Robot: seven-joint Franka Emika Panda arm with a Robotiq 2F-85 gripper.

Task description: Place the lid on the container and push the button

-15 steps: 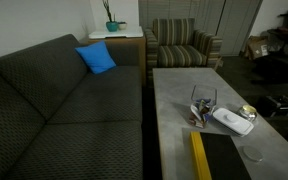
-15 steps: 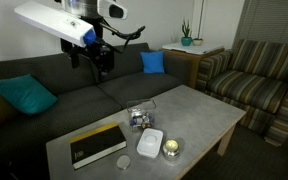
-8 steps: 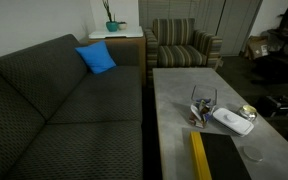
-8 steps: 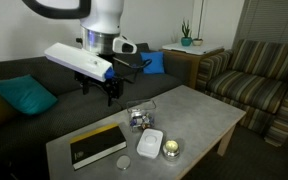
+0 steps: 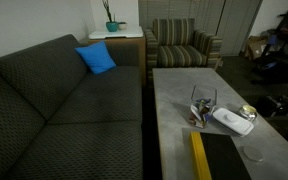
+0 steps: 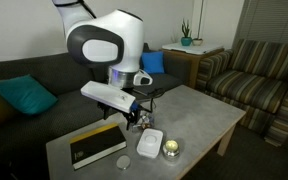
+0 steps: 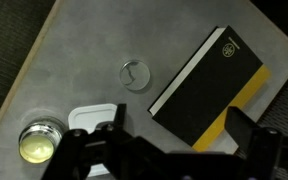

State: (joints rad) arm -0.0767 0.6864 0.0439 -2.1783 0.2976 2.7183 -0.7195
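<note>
Wrist view: my gripper (image 7: 179, 150) spread wide, empty. Lid (image 7: 92, 119) at its 9 o'clock, not on container (image 5: 203, 108). All steps left.

The white arm leans over the grey tabletop (image 6: 199, 110), its hand (image 6: 134, 119) low, close behind the white lid (image 6: 149, 141). A yellowish tin (image 6: 172, 149) sits just beside the lid, and a black-and-yellow book (image 6: 94, 145) lies near.

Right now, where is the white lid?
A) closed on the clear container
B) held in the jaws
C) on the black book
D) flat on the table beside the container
D: the lid lies flat on the table, next to the open container.
</note>
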